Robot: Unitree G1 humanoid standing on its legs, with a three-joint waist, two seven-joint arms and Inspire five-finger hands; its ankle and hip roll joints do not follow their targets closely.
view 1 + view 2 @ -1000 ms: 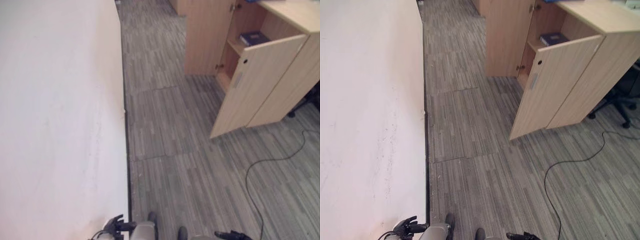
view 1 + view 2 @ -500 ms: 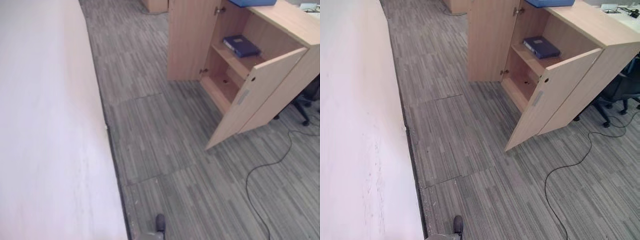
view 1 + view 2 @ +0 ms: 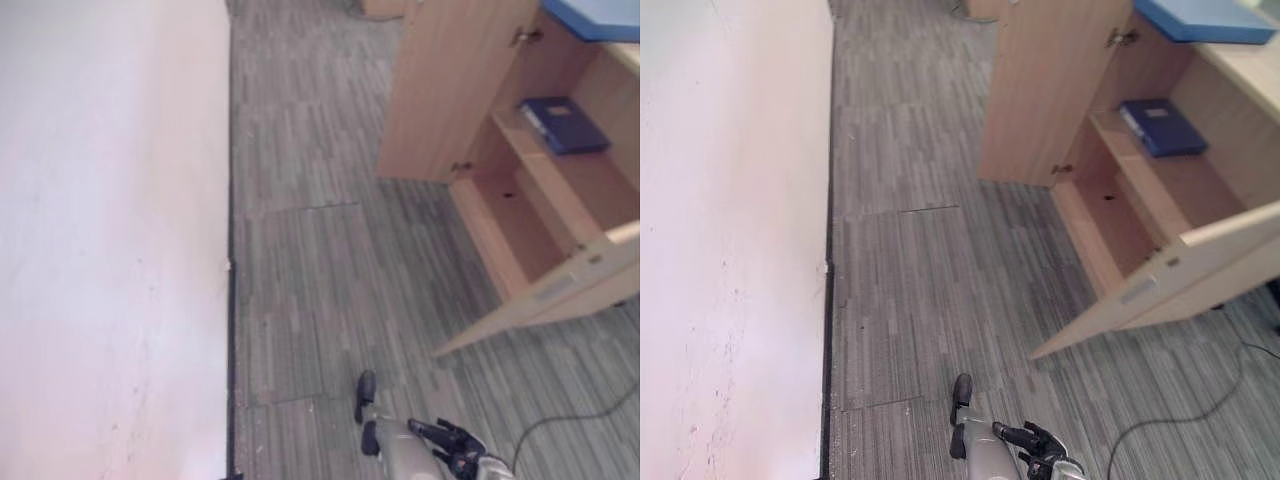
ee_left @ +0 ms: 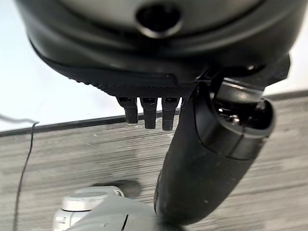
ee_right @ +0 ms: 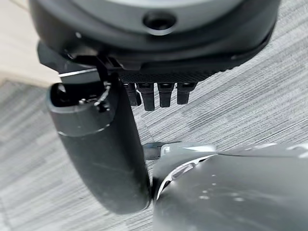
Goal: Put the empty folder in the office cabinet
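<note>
Grey striped carpet covers the floor of the room. The right hand hangs low over this carpet. Its fingers are straight and side by side, and its thumb sticks out next to them. They are not curled round anything, so the hand is empty.

The left hand also hangs over the carpet. Its fingers are straight in a row with the thumb beside them, and it is empty too. Just past this hand is a white wall. A dark strip runs along the bottom of the wall, where it meets the carpet.

Well ahead of the right hand, and off to its right, stands a wooden cabinet. Both doors are open. The nearer door swings out over the carpet toward the hand. The inside has a shelf with a bare bottom part under it.

A blue folder lies flat on the shelf, well apart from both hands. Another flat blue thing lies on top of the cabinet, farther from the hand. I cannot tell whether either one is the empty folder.
</note>
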